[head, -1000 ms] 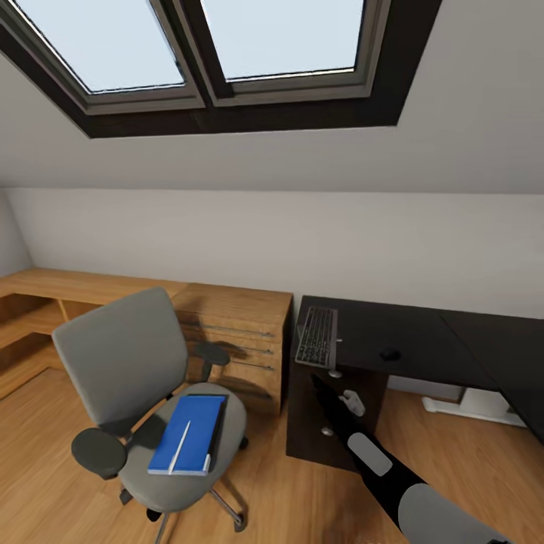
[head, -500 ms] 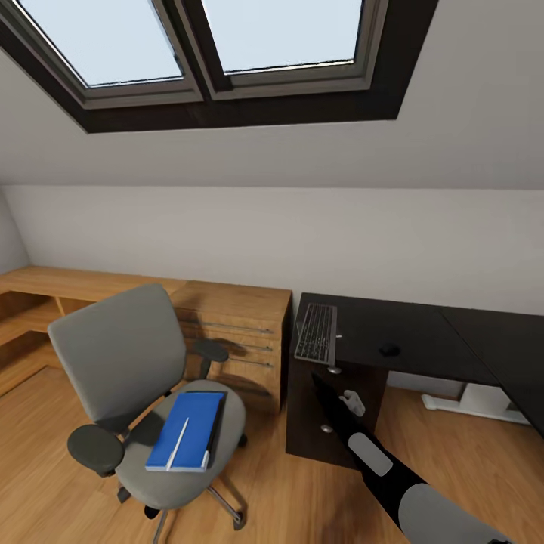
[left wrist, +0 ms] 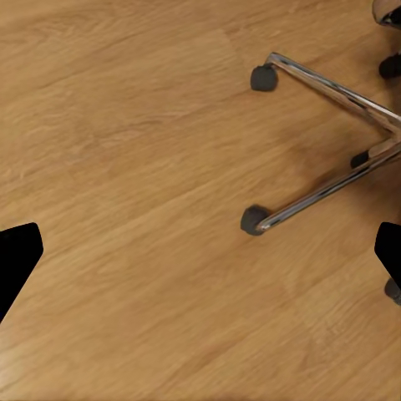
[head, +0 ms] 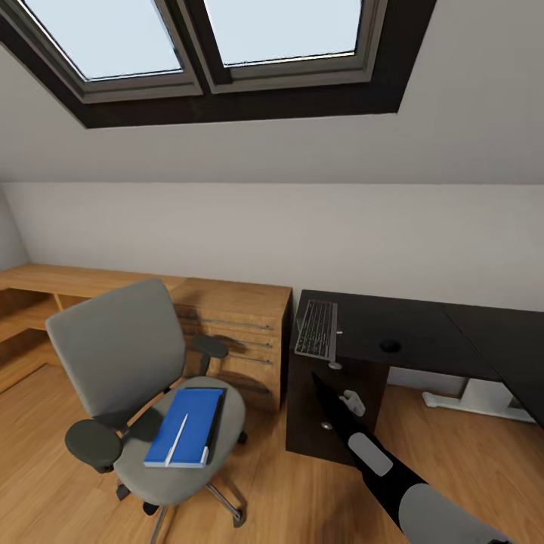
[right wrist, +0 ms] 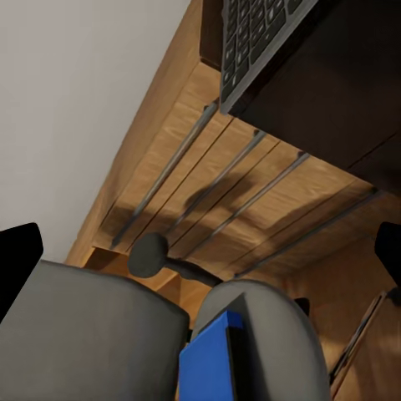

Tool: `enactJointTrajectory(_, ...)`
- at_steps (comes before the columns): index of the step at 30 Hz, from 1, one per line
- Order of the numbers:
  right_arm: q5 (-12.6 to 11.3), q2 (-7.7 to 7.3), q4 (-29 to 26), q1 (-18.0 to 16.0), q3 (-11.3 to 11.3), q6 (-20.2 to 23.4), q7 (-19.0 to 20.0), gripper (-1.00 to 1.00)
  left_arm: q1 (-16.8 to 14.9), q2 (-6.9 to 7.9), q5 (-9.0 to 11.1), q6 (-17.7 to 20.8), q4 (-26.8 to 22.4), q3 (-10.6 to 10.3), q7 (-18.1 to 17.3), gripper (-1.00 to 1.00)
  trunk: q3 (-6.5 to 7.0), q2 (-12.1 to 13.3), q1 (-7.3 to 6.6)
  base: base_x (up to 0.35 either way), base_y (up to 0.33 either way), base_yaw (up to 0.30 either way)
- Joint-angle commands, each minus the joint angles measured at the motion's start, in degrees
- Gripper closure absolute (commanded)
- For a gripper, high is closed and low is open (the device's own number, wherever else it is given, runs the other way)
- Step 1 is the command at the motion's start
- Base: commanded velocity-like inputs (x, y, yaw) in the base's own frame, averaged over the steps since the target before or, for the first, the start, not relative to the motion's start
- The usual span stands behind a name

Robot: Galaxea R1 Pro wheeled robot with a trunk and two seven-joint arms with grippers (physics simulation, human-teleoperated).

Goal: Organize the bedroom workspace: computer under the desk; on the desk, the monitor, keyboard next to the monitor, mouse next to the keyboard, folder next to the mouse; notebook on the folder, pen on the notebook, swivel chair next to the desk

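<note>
Head view: folder (head: 186, 426) with pen (head: 177, 440) lies on swivel chair (head: 132, 363), left of your right arm; keyboard (head: 317, 329) and mouse (head: 390, 345) on desk (head: 400, 332). Left wrist: left gripper (left wrist: 200, 259) spread, empty over chair base. Right wrist: right gripper (right wrist: 200, 259) spread, folder just ahead.

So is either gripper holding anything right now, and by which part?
Nothing is held. The left gripper is open over bare floor, the right gripper open in the air; the folder lies on the swivel chair.

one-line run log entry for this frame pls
phase: approach | blue folder, white pen on grey swivel chair | dark keyboard, dark mouse on black desk | left gripper, right gripper open, empty
</note>
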Motion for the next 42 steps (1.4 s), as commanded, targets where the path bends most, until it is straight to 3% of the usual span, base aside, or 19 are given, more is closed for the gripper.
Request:
enactJointTrajectory(1,-0.58,-0.06,0.05,-0.07,0.45,-0.37,0.24,-1.00,-0.03,-0.02,0.58,0.18,0.02,0.14,-0.31,-1.00,-0.06,-0.03,0.00,0.000,0.000,0.000)
enactJointTrajectory(16,-1.90,0.47,0.08,-0.07,0.16,0.18,-1.32,-1.00,-0.03,-0.46,0.58,0.16,0.03,0.14,-0.35,-1.00,-0.06,-0.03,0.00,0.000,0.000,0.000)
enactJointTrajectory(21,-4.47,0.50,-0.15,-0.07,0.03,2.33,-3.51,-1.00,-0.03,-0.50,0.58,0.16,0.06,0.14,-0.37,-1.00,-0.06,-0.03,0.00,0.000,0.000,0.000)
enactJointTrajectory(31,-12.96,0.13,-2.11,-0.07,-0.08,7.32,-4.45,-1.00,-0.03,-0.51,0.58,0.10,0.18,0.12,-0.23,-1.00,-0.06,-0.03,0.00,0.000,0.000,0.000)
enactJointTrajectory(37,-14.65,0.01,-2.58,-0.07,0.06,8.08,-4.31,-1.00,-0.03,-0.52,0.53,0.07,0.20,0.07,-0.20,-1.00,-0.06,-0.03,0.00,0.000,0.000,0.000)
enactJointTrajectory(42,-14.57,0.28,-2.28,-0.16,0.42,8.07,-4.16,-1.00,-0.03,-0.87,0.70,-0.28,0.53,0.10,0.17,-1.00,-0.06,-0.03,0.00,0.000,0.000,0.000)
